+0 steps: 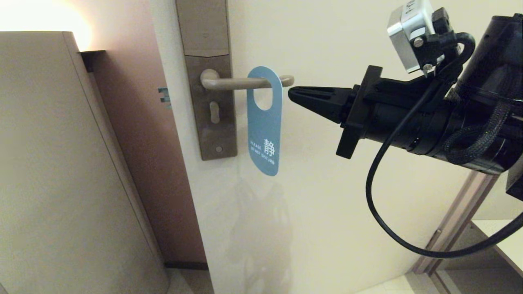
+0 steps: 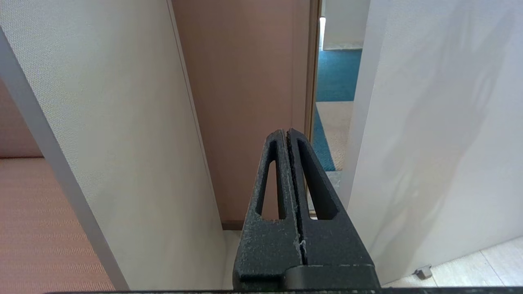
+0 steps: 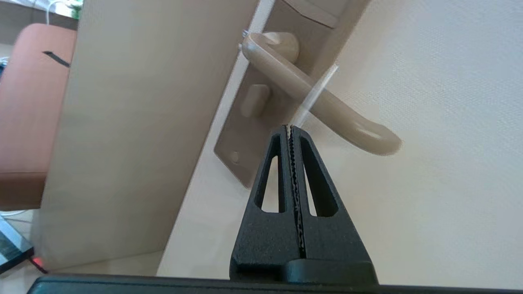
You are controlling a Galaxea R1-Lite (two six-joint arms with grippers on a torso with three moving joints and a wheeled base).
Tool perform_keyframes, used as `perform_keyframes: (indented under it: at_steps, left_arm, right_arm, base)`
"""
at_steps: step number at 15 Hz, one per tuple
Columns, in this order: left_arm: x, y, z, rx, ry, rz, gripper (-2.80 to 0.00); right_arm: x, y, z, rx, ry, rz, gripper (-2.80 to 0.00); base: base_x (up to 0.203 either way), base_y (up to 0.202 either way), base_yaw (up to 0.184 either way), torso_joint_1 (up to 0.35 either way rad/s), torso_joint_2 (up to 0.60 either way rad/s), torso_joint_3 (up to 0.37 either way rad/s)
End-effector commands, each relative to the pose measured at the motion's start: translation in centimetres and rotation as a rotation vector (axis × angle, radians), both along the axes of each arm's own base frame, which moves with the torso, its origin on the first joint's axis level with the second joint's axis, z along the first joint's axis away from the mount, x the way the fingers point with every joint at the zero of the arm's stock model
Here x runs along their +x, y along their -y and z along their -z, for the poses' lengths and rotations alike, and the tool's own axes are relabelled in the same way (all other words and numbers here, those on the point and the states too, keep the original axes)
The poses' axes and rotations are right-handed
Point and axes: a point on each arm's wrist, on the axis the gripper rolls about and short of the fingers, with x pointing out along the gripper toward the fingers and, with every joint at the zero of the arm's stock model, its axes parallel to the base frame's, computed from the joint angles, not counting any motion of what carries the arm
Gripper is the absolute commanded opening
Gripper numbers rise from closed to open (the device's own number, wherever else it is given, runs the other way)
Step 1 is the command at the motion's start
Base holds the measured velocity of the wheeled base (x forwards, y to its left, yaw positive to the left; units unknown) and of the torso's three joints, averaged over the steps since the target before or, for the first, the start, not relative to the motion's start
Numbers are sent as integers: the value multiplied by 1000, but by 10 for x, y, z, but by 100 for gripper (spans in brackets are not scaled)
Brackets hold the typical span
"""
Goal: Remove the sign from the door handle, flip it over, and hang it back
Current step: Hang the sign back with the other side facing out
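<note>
While its fingers are pressed together on nothing, the right gripper [image 1: 291,94] points level at the blue "do not disturb" sign [image 1: 264,134], whose edge lies just beyond the fingertips. Past them, the sign hangs by its hole on the door handle [image 1: 233,83]. Clenched fingers could nudge the sign along the lever instead of grasping it; the left gripper [image 2: 287,132], parked low, is clenched too.
</note>
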Motion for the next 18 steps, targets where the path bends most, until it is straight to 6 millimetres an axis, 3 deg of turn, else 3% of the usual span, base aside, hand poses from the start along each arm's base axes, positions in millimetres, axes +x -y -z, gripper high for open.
perform_keyframes:
  at_steps: [1,7,12,18]
  left_arm:
    - [0,0,0,0,0,0,-280]
    - [0,0,0,0,0,0,-280]
    - [0,0,0,0,0,0,-280]
    - [0,0,0,0,0,0,-280]
  right_arm:
    - [1,7,1,-3,1,17,-280]
    - [25,-6,39,-74,-90,30,-280]
    - [43,-20,56,-82,-97,29,-280]
    - [47,-29,45,-46,-47,19,-280]
  base:
    - [0,0,0,0,0,0]
    - [0,0,0,0,0,0]
    - [0,0,0,0,0,0]
    - [0,0,0,0,0,0]
